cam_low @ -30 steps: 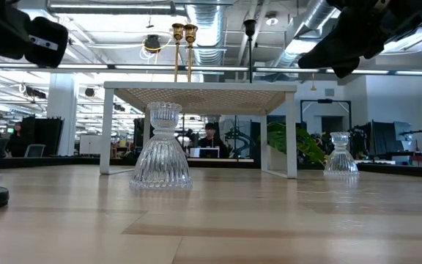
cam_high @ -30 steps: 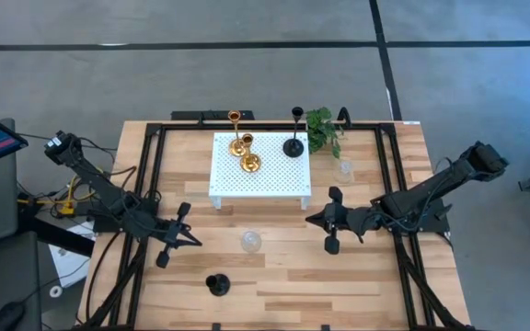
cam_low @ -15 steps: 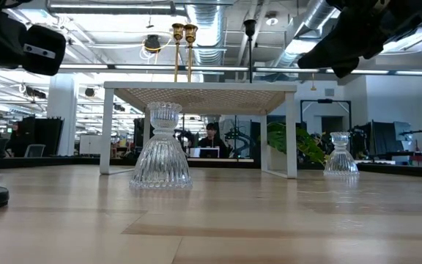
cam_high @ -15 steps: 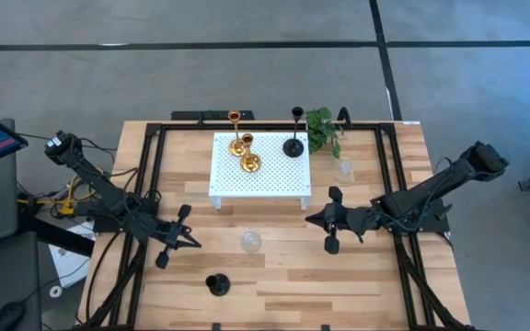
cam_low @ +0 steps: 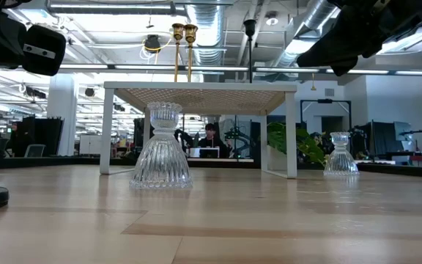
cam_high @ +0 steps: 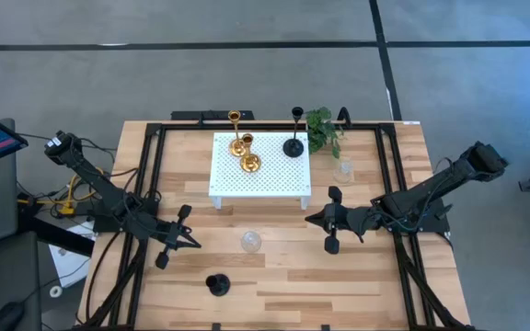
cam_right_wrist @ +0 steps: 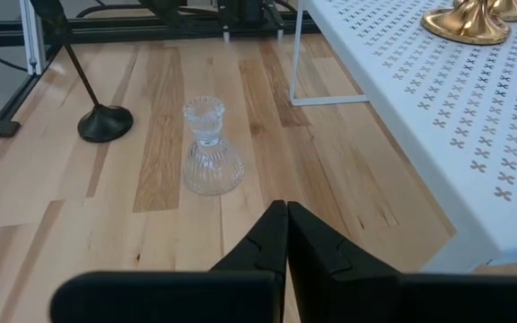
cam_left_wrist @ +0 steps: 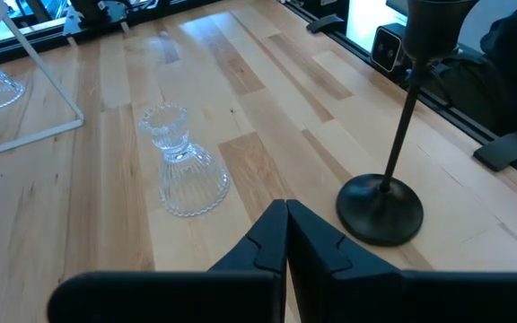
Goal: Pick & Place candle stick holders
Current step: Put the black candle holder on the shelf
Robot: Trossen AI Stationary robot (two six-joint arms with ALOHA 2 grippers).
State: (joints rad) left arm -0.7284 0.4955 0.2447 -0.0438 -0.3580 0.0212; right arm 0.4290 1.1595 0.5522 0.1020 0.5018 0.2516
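A white perforated stand [cam_high: 259, 175] carries two gold holders [cam_high: 243, 152] and a tall black holder [cam_high: 293, 144], each standing on its round base. A squat clear glass holder [cam_high: 251, 242] stands upright on the table in front of the stand, between both grippers. A second glass holder [cam_high: 343, 170] stands right of the stand. Another tall black holder [cam_high: 216, 284] stands near the front edge. My left gripper [cam_high: 194, 241] hovers shut to the left of the glass holder [cam_left_wrist: 182, 166]. My right gripper [cam_high: 311, 219] hovers shut to its right [cam_right_wrist: 210, 152].
A small green plant [cam_high: 322, 129] stands at the far edge, right of the stand. Black frame rails [cam_high: 150, 175] run along the table's left, right and far sides. A glass holder and a black holder stand between the stand's front legs and the near edge.
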